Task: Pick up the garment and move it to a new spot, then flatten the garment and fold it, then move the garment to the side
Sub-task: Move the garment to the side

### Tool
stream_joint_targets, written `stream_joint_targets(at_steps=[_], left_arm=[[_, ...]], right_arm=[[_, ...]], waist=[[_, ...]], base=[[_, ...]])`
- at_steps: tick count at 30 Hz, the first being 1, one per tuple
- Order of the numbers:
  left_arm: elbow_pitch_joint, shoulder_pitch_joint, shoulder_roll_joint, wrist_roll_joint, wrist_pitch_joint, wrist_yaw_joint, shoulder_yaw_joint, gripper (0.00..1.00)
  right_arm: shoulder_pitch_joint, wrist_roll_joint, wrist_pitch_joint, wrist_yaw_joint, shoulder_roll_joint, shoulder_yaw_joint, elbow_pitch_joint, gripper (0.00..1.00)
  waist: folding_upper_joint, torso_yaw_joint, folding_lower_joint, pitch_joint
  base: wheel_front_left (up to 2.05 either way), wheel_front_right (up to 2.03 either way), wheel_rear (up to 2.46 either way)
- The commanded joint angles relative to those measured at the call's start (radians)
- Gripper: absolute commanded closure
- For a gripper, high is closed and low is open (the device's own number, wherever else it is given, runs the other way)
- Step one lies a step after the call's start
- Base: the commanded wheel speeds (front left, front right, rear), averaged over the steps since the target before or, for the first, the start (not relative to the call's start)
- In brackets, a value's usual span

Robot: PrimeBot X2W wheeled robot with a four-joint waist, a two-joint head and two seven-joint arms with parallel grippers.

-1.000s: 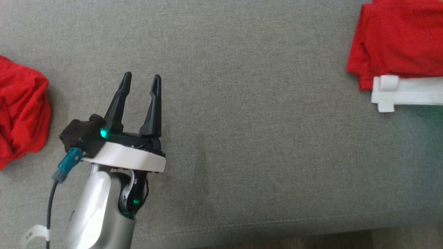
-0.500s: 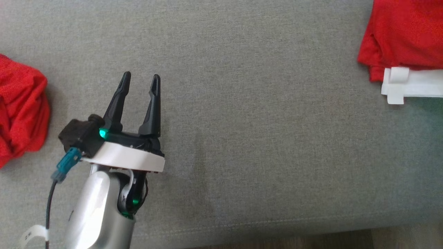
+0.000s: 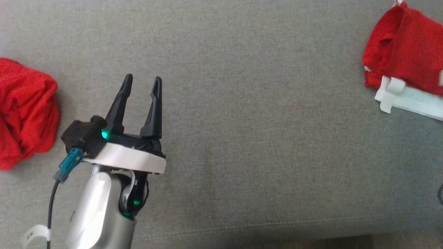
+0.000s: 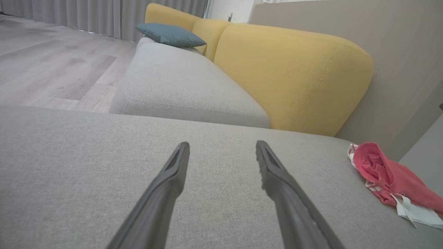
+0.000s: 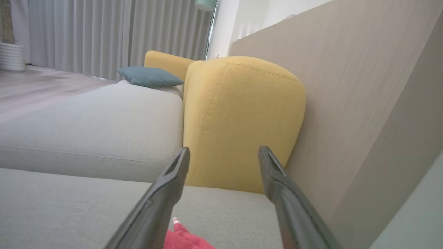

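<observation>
Two sets of fingers, both spread and empty: my left gripper hangs over the bare grey cushion at 7 o'clock in the head view, jaws parted and gripping nothing. My right gripper, seen from its own wrist, is likewise released. The garment, red with white trim, lies in a rough fold at 2 o'clock in the head view, well apart from my left gripper. From the right wrist, a red corner of it shows at 6 o'clock, just below and between the open fingers.

By my reading it has been set aside and let go, so the danger is in the retreat. If the right fingers pull back low, a tip could catch that red corner and drag the fold open. A white strip hangs loose off the near edge at 3 o'clock, ready to snag. The upper layer looks puffed rather than pressed flat, so a slight tug might tip it over.

A second, crumpled red heap sits at 9 o'clock, near my left gripper. A careless sweep that way would push it along the cushion. The yellow backrest rises at 12 o'clock ahead of the right fingers, so a forward swing there risks a knock.
</observation>
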Motion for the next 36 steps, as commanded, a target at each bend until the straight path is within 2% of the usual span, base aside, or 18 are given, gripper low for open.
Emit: stream_joint_targets(at_steps=[1, 7, 16, 19, 24, 30, 36], left_arm=[[-0.032, -0.003, 0.009, -0.01, -0.012, 0.004, 0.03, 0.0], [-0.035, 0.027, 0.009, -0.019, -0.012, 0.018, 0.041, 0.0], [-0.039, 0.087, 0.009, -0.024, -0.012, 0.033, 0.061, 0.0], [-0.039, 0.114, 0.009, -0.025, -0.012, 0.037, 0.061, 0.0], [-0.039, 0.157, 0.009, -0.025, -0.012, 0.04, 0.06, 0.0], [-0.047, 0.208, 0.009, -0.025, -0.012, 0.046, 0.056, 0.0], [-0.052, 0.229, 0.009, -0.018, -0.012, 0.051, 0.052, 0.0]], right_arm=[[0.027, 0.013, -0.015, 0.002, 0.009, 0.025, -0.047, 0.0], [0.104, 0.039, -0.033, 0.002, 0.126, 0.104, -0.105, 0.0], [0.283, 0.065, -0.047, 0.002, 0.235, 0.19, -0.156, 0.0], [0.356, 0.083, -0.048, 0.002, 0.244, 0.222, -0.188, 0.0], [0.467, 0.184, -0.048, 0.002, 0.246, 0.268, -0.234, 0.0], [0.553, 0.214, -0.048, 0.002, 0.246, 0.293, -0.276, 0.0], [0.576, 0.217, -0.048, 0.002, 0.246, 0.293, -0.293, 0.0]], waist=[[0.0, 0.007, 0.0, -0.026], [0.0, 0.014, 0.0, -0.107], [0.0, 0.019, 0.0, -0.218], [0.0, 0.019, 0.0, -0.253], [0.0, 0.017, 0.0, -0.297], [0.0, 0.009, 0.0, -0.326], [0.0, 0.003, 0.0, -0.325]], base=[[0.0, 0.0, 0.0], [0.0, 0.0, 0.0], [0.0, 0.0, 0.0], [0.0, 0.0, 0.0], [0.0, 0.0, 0.0], [0.0, 0.0, 0.0], [0.0, 0.0, 0.0]])
